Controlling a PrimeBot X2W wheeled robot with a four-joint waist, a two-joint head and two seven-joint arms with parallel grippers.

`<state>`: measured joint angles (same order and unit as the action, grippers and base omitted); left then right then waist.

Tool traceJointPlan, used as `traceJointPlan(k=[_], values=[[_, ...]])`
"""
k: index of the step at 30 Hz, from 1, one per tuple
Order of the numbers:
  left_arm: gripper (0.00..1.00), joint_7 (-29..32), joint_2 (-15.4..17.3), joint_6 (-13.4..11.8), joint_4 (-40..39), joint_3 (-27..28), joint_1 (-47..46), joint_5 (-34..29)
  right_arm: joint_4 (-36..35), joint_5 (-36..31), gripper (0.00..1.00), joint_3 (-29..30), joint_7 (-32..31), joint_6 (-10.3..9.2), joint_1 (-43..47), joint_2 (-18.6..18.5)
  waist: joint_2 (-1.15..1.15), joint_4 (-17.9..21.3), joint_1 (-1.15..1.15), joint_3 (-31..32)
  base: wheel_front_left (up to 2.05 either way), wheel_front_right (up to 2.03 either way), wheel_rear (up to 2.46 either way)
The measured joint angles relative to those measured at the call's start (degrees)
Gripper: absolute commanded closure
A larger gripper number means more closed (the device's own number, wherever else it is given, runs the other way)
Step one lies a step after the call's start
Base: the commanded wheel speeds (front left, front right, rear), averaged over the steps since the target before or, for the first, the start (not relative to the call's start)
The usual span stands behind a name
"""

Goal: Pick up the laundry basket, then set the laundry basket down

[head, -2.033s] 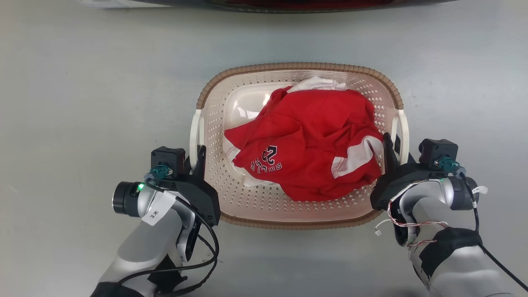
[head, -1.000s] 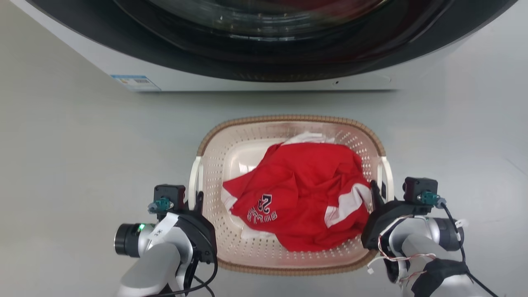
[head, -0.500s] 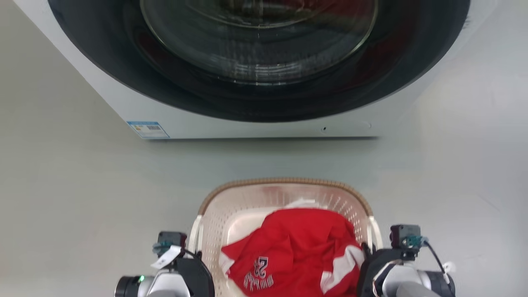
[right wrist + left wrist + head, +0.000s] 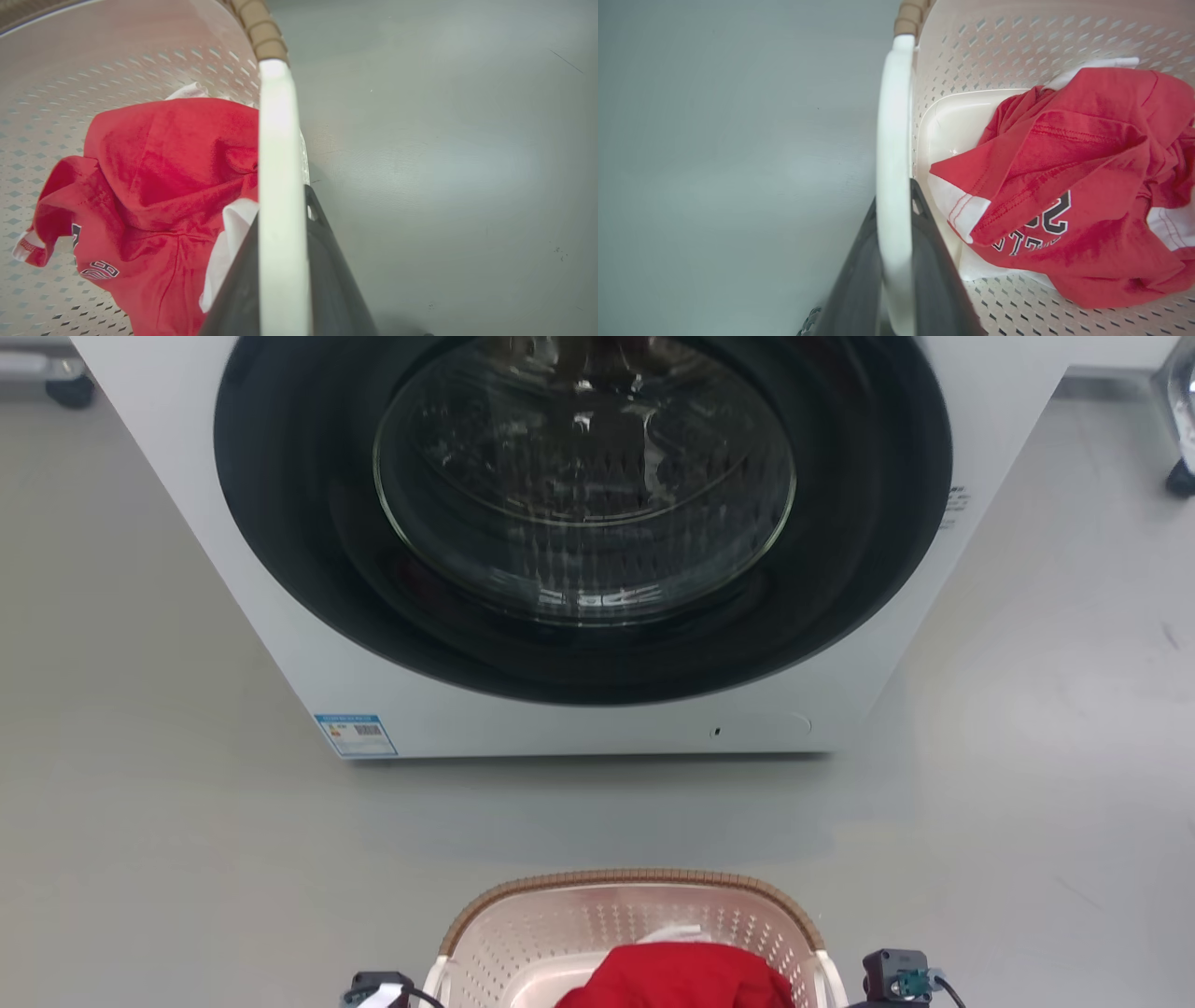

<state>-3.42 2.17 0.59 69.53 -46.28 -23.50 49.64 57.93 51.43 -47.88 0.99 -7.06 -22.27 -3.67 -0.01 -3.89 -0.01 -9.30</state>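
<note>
The left gripper (image 4: 894, 196) clamps the left handle (image 4: 893, 116) and the right gripper (image 4: 281, 205) the right handle (image 4: 275, 116) of the laundry basket (image 4: 635, 878). The basket holds a red shirt (image 4: 677, 980) and is before the washing machine (image 4: 560, 733). The grasp is done. The lift has begun, and the setting down is left.

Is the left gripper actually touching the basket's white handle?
Touching. Left wrist view shows the left gripper, its dark fingers flanking the laundry basket handle with no gap.
</note>
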Motion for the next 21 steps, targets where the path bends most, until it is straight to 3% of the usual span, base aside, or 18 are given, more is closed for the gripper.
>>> traceJointPlan(k=[11, 21], values=[[1.00, 0.79, 0.15, 0.00, 0.51, -0.51, 3.46, 0.73, -0.62, 3.77, 1.00, -3.44, -1.02, -0.51, 3.03, -0.01, 0.00, 0.59, 0.00, 7.07, 0.00, 0.00, 0.00], [1.00, 1.14, 0.38, 0.01, 0.67, -0.92, 4.03, 0.75, -0.88, 6.27, 1.00, -5.49, -1.48, -0.58, 3.15, -0.11, 0.00, 1.34, 0.01, 8.99, 0.00, 0.00, 0.00]])
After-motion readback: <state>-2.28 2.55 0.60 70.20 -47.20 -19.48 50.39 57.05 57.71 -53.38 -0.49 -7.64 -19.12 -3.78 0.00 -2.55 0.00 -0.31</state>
